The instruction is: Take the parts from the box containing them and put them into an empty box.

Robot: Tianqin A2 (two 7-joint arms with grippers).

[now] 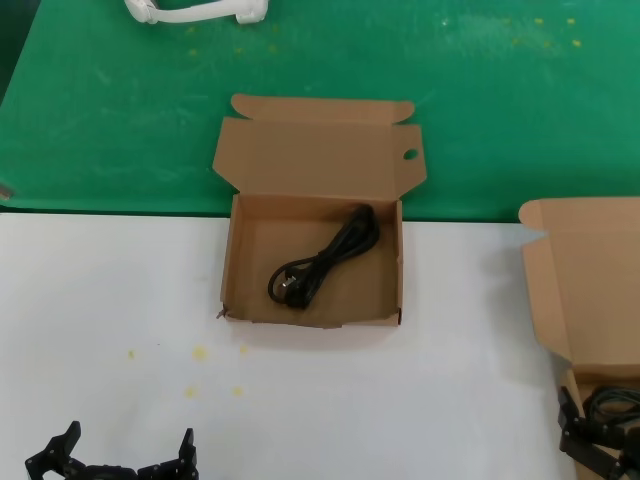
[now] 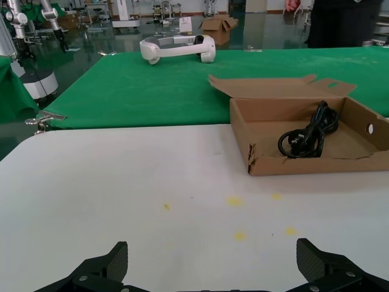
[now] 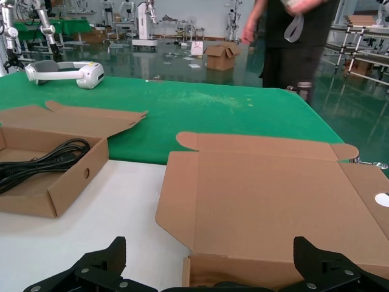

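Our right gripper (image 1: 600,440), fingers spread wide and empty, hovers over cables (image 1: 612,402) in the source box (image 1: 585,285), one cable (image 1: 322,258) already in the holed box (image 1: 312,240), left gripper (image 1: 115,462) parked open, so next we descend and grasp.

The near part of the bench (image 1: 300,420) is covered in white, marked by a few small yellow spots (image 1: 200,353); the far part is covered by a green cloth (image 1: 120,110). A white headset (image 2: 177,47) is seen lying on the green cloth. Beyond it, a glossy green floor (image 3: 182,67) is shown, with a brown carton (image 3: 220,57) standing on it, other green-covered tables (image 2: 15,91) and a person in dark clothes (image 3: 295,42).
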